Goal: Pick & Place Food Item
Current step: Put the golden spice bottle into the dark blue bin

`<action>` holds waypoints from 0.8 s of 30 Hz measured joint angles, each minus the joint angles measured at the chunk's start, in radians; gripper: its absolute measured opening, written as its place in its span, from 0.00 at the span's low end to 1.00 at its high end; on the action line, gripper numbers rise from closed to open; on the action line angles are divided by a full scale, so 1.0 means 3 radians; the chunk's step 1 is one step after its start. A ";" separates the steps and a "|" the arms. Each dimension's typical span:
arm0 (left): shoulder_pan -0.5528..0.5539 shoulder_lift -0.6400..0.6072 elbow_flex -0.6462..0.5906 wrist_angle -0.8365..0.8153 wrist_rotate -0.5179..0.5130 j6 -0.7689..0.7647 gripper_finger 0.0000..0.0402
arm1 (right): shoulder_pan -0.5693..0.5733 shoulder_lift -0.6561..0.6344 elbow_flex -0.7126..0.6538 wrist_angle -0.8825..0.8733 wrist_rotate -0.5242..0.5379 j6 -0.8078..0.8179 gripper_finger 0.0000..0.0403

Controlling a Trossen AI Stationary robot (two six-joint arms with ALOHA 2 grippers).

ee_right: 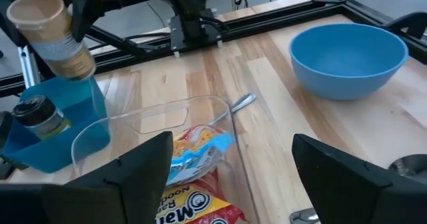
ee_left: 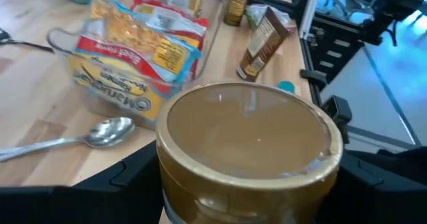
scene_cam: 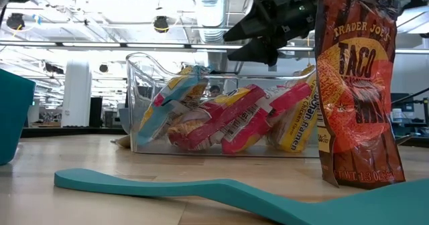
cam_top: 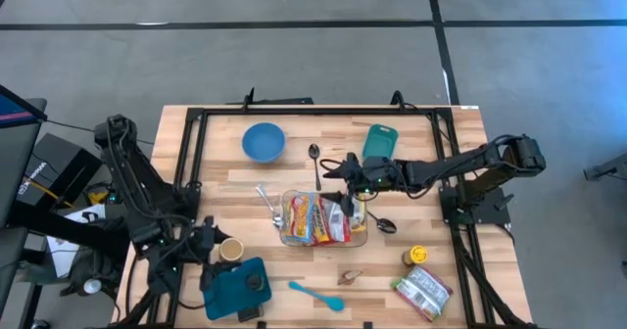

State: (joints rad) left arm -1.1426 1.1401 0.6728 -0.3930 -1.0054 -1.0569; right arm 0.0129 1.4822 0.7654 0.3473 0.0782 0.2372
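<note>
Risk first. My left hand (cam_top: 227, 250), at the lower left of the high view, is pinching a tan-lidded cup (ee_left: 247, 151) by its sides. I judge this cup to be the food item in hand; its label is not legible. It is tall, and in the right wrist view it sits tilted between my fingers. A grip this high on a smooth wall could let it swing or slip out on the way across the bench (cam_top: 431, 177).

Second risk: my right hand (cam_top: 345, 180) hangs spread wide over the clear tub (cam_top: 323, 233) at centre frame, holding nothing. If the cup is meant for that tub, the two arms would crowd the same spot, so a collision is possible unless one gives way.

Third: the tub already looks full, so anything set on top could roll off.

Containers, largest first:
- Clear tub: packed with ramen packets (scene_cam: 228, 121). A metal spoon (ee_right: 239, 104) lies against its rim.
- Teal bin (cam_top: 238, 286), lower left of the high view: holds a small dark-capped jar (ee_right: 39, 115).
- Blue bowl (cam_top: 264, 141), upper left of the bench: empty as far as I can see.

The taco bag (scene_cam: 355, 91) stands upright by itself on the bench.
</note>
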 joint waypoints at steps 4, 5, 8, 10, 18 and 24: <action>-0.0112 0.0009 -0.0147 0.0234 0.0001 0.0008 0.67 | -0.0044 0.0000 0.0000 0.0000 -0.0001 0.0055 0.75; -0.0140 0.0009 -0.0185 0.0303 0.0001 0.0008 0.67 | -0.0060 0.0000 0.0000 0.0000 -0.0001 0.0094 0.75; -0.0217 0.0013 -0.0310 0.0485 -0.0015 0.0011 0.70 | -0.0102 0.0000 0.0000 -0.0005 -0.0001 0.0144 0.75; -0.0240 0.0038 -0.0390 0.0615 -0.0027 0.0015 0.70 | -0.0133 0.0000 0.0000 -0.0005 -0.0001 0.0175 0.75; -0.0337 0.0247 -0.0500 0.0833 0.0029 0.0015 0.68 | -0.0240 0.0000 0.0000 -0.0005 -0.0009 0.0272 0.75; -0.0334 0.0263 -0.0499 0.0891 0.0020 0.0117 0.70 | -0.0300 0.0000 0.0000 -0.0006 -0.0010 0.0297 0.75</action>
State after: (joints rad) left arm -1.2427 1.2190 0.5232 -0.1258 -0.9995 -1.0218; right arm -0.0772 1.4822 0.7654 0.3454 0.0753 0.3264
